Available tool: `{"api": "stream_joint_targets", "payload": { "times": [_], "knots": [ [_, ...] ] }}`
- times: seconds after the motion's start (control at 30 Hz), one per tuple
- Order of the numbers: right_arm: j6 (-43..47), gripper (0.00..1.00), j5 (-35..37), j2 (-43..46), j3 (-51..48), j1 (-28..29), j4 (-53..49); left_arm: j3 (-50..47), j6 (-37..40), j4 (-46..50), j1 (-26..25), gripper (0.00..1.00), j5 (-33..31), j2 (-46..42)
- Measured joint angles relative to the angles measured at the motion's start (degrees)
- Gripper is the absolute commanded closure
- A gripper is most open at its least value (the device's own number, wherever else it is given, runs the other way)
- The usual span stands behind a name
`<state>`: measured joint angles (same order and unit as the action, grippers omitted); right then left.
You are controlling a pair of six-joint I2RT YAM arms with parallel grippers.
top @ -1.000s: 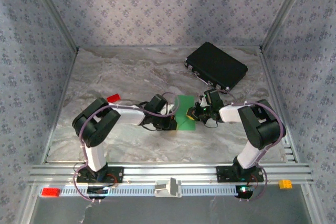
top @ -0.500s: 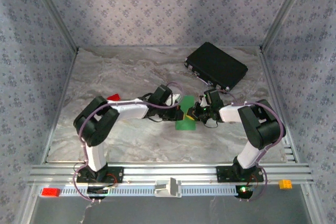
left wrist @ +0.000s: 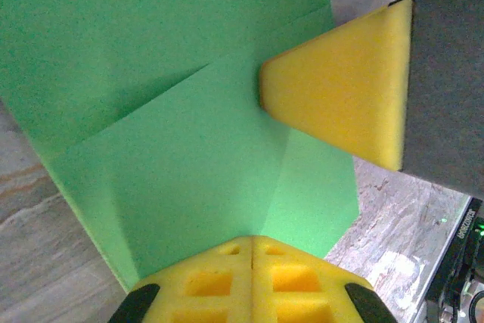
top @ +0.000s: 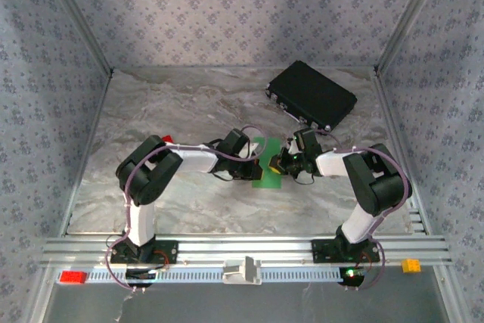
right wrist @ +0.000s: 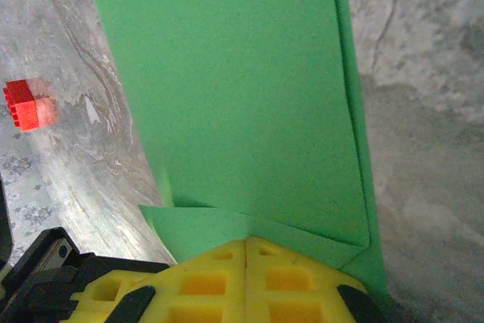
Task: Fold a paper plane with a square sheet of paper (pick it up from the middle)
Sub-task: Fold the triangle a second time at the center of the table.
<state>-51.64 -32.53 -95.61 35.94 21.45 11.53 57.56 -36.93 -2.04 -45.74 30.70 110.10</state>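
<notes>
Setting: a robot test cell in a lab, not a lived-in room. Evidence:
- My left arm (top: pixel 144 179) and right arm (top: pixel 374 179) are bolted side by side to a slotted aluminium rail (top: pixel 249 248) at the near edge of the counter (top: pixel 189 104).
- The counter top is marble-patterned.
- Backdrop walls (top: pixel 242 13) with a small repeating print close off three sides, joined by bare metal corner posts (top: pixel 76 20).
- A black case (top: pixel 311 94) lies far right.

The paper (left wrist: pixel 189 149) is matt and creased; the table (top: pixel 151 104) smooth, marble-patterned.
</notes>
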Motion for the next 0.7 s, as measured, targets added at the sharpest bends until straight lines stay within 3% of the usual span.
{"api": "stream_joint_targets", "payload": {
  "times": [0.17,0.4,0.7],
  "knots": [
    [0.8,0.97,0.2,2.3,0.1,0.4,-1.7,-0.7,0.0,-1.2,0.0,0.99,0.3,-0.1],
    [1.6,1.00,1.3,2.2,1.8,5.4,-3.0,-1.2,-0.3,-2.1,0.0,1.00,0.5,-0.2],
    [2.0,1.00,1.4,0.7,0.6,2.8,-3.0,-1.6,-0.7,-2.6,0.0,1.00,0.5,-0.4]
  ]
}}
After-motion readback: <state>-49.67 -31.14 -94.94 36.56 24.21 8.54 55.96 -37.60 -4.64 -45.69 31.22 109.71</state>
